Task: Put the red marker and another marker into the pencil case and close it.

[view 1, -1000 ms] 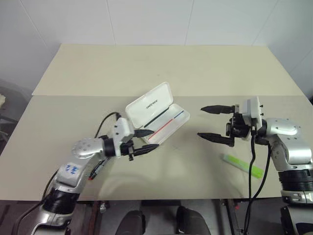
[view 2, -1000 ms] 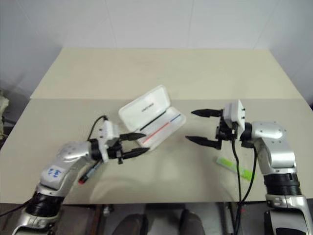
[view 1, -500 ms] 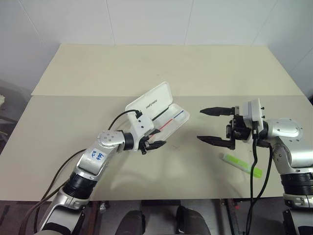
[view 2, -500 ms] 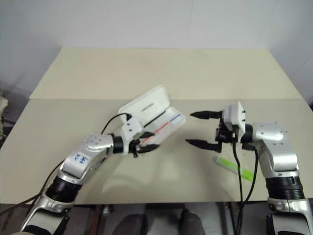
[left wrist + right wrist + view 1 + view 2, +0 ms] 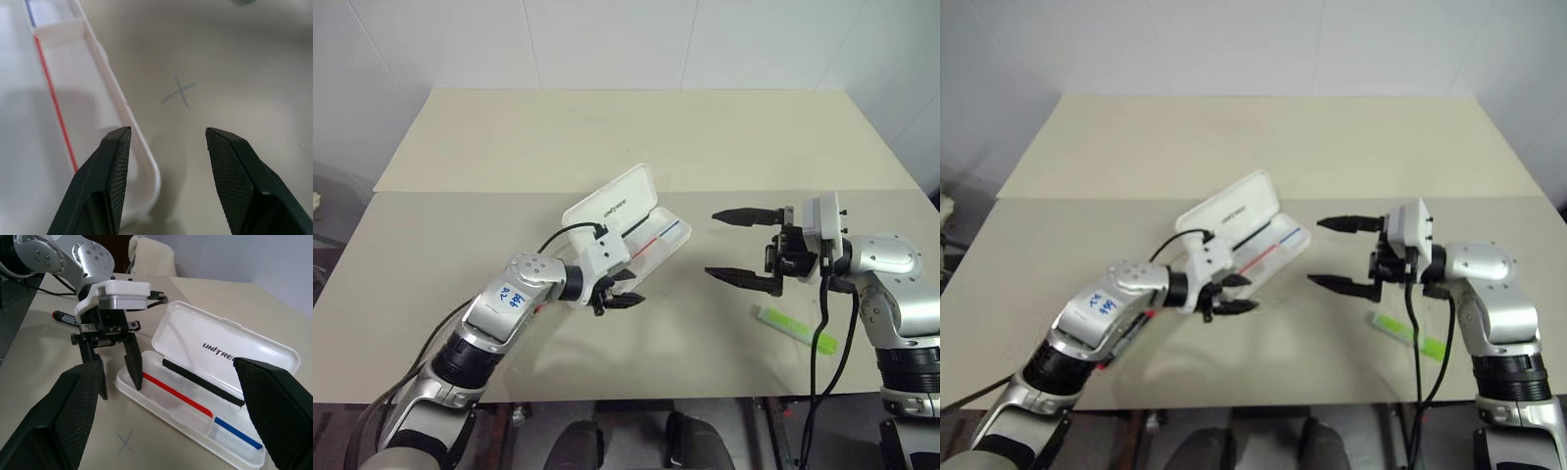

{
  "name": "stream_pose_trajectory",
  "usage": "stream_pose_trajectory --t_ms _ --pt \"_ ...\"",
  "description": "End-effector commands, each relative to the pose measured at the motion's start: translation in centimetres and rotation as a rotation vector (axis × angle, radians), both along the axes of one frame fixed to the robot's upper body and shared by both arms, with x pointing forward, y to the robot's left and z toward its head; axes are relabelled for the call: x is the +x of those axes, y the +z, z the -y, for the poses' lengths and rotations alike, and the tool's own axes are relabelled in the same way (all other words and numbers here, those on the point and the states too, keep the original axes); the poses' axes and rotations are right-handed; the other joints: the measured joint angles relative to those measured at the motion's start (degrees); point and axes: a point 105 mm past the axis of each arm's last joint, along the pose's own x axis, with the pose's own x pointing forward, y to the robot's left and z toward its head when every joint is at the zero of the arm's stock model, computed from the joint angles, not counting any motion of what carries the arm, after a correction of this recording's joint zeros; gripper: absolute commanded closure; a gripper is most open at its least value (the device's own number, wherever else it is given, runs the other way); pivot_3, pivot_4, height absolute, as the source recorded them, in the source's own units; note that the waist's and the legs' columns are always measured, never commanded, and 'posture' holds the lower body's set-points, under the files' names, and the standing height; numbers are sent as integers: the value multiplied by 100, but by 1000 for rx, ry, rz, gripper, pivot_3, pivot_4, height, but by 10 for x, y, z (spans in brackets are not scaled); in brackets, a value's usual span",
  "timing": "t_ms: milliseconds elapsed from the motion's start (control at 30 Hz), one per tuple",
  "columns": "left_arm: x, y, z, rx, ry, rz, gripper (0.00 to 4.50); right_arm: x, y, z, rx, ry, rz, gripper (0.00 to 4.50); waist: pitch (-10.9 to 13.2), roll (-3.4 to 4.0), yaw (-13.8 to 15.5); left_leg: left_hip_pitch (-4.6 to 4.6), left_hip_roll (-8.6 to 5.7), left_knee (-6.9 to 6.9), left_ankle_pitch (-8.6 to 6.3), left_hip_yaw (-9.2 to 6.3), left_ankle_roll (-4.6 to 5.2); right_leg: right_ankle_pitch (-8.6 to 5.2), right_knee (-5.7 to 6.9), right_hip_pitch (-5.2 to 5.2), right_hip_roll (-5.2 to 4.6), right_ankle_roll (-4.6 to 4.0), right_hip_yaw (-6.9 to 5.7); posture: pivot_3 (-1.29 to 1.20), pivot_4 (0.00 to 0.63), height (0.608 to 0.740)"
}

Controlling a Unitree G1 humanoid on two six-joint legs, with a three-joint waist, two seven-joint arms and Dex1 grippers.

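The white pencil case lies open mid-table, its lid with dark UNITREE lettering tilted up. The tray holds a thin red stick, a blue stick and a black strip. My left gripper is open and tipped down, straddling the tray's near corner with nothing between its fingers. The red marker, black with a red end, lies on the table behind the left arm. My right gripper hovers wide open and empty to the right of the case. The lime-green highlighter lies below the right gripper, near the front edge.
A small pen cross is drawn on the table just beside the case's near corner. A seam joins a second table behind the case. The right arm's black cable hangs down across the highlighter.
My left gripper has tipped downward and edged right toward the case's near corner, still open to the same width. The red marker stays on the table. The right arm has held still.
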Motion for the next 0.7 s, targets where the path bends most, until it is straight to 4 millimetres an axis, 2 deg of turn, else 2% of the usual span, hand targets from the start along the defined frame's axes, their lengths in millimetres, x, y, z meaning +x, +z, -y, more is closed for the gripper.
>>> stream_pose_trajectory --t_ms 33,200,467,700 --pt "-7 1 2 27 -31 -22 1935 -4 16 -2 26 11 61 0 0 0 -1 0 0 0 0 0 0 0 0 0 0 0 1 0 150 740" --pt "-9 -13 -7 96 0 -90 1935 -4 21 -5 33 15 81 0 0 0 -11 4 0 -1 0 1 0 0 1 0 1 0 4 0 150 740" --pt "-6 -21 -8 116 11 -111 4471 -5 27 -9 40 24 99 0 -2 -1 8 6 -1 -1 0 6 0 0 2 0 1 0 9 0 150 740" --pt "-6 -22 1 109 -20 -95 4471 -4 30 -10 39 26 107 0 -2 -2 62 13 -2 7 0 5 0 0 9 11 0 0 12 0 150 740"
